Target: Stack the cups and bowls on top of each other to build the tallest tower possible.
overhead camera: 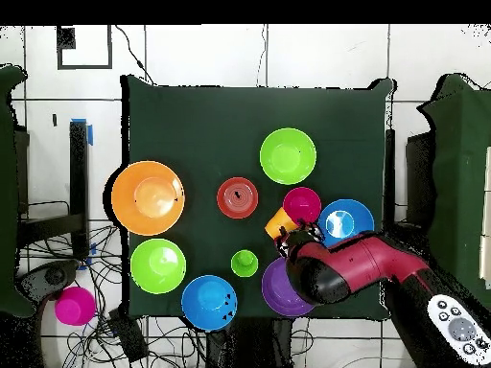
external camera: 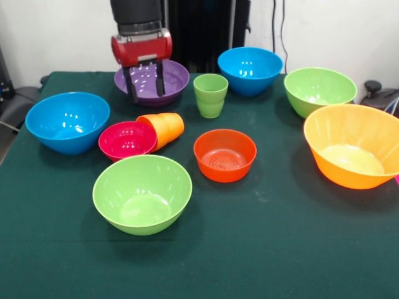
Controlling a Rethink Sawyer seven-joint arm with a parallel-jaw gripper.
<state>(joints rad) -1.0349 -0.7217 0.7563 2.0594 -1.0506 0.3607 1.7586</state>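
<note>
Front view: tool (external camera: 145, 81) hangs open, empty, before the purple bowl (external camera: 174, 78).

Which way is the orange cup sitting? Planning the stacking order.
Tipped: the orange cup lies on its side, leaning against the magenta bowl.

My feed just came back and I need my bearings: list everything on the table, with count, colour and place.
By the front view:
Blue bowls: 2; left edge, back centre.
Green bowls: 2; front centre, back right.
Purple bowl: 1; back, behind the fingers.
Large orange bowl: 1; right edge.
Orange-red bowl: 1; centre.
Magenta bowl: 1; tilted against the orange cup.
Orange cup: 1; on its side.
Green cup: 1; upright, back centre.
Table: dark green cloth.
Gripper: fingers open, empty, in front of the purple bowl.
</note>
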